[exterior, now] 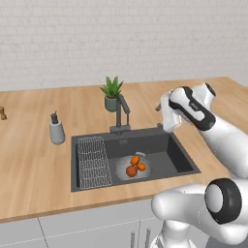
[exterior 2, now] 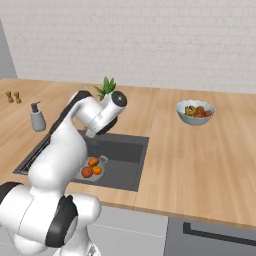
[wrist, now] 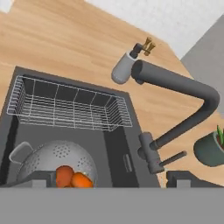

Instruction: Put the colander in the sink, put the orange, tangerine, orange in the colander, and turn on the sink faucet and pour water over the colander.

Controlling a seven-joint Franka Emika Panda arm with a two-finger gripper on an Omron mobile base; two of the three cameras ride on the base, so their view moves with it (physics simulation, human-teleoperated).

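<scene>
The dark grey sink [exterior: 169, 157] holds the grey metal colander [exterior: 127, 165] on its floor, beside the wire rack [exterior: 92, 162]. Three orange-coloured fruits [exterior: 134, 166] lie in the colander; I cannot tell the oranges from the tangerine. The sink faucet [exterior: 121, 113] stands at the back rim, its spout [wrist: 175, 81] angled over the basin and its lever [wrist: 173, 158] sticking out sideways. My gripper [exterior: 161, 116] hangs open above the sink's back right, right of the faucet and apart from it, with nothing between its fingertips [wrist: 188, 179]. No water is in view.
A grey soap dispenser [exterior: 56, 130] stands left of the sink. A potted plant [exterior: 112, 94] sits behind the faucet. On the counter to the right is a pale bowl of mixed fruit [exterior 2: 196, 112]. Two small shakers [exterior 2: 13, 97] stand far left.
</scene>
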